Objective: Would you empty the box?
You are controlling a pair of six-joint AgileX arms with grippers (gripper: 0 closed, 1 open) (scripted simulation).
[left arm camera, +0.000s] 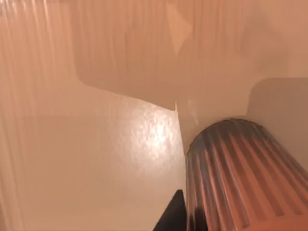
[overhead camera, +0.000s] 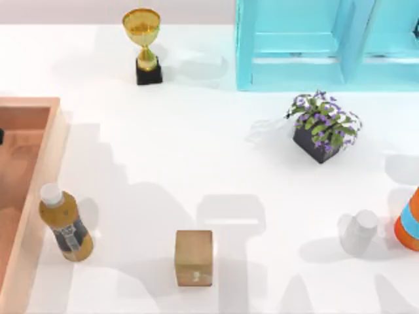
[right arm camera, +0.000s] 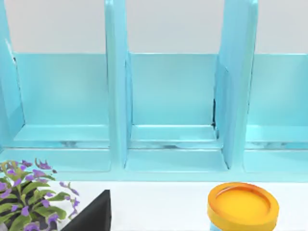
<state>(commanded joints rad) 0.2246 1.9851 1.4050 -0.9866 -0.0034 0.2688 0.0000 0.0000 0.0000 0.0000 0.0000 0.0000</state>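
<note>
Terracotta wood-look walls are being shown at the left edge of the counter (overhead camera: 196, 163) in the top view, where the box (overhead camera: 57, 140) is lying with its pale rim facing up. A small dark shape (overhead camera: 1, 136) is being seen at the picture's left border over the box, but what it is cannot be told. In the left wrist view, the inner wall of the box (left arm camera: 96, 48) and its pale floor are being viewed from close by, along with a ribbed cylindrical cap (left arm camera: 240, 178) and a dark part (left arm camera: 174, 214) at the frame's edge; whether the left gripper is spread or closed cannot be told.

Just beside the box's right wall, outside it, a bottle (overhead camera: 64, 226) with a white cap and amber liquid is standing on the counter. A small tan cube (overhead camera: 194, 257) is being seen near the front middle. A gold trophy (overhead camera: 144, 42) is standing at the back, with a light-blue shelf unit (overhead camera: 294, 52) to its right. A potted plant (overhead camera: 322, 127) with purple flowers, a white bottle (overhead camera: 360, 230) and an orange-and-blue cone (overhead camera: 409, 222) are being shown on the right side.

In the right wrist view, the shelf unit (right arm camera: 168, 96), the plant (right arm camera: 29, 202) and an orange-lidded jar (right arm camera: 243, 207) are being faced; the right gripper's state cannot be told.
</note>
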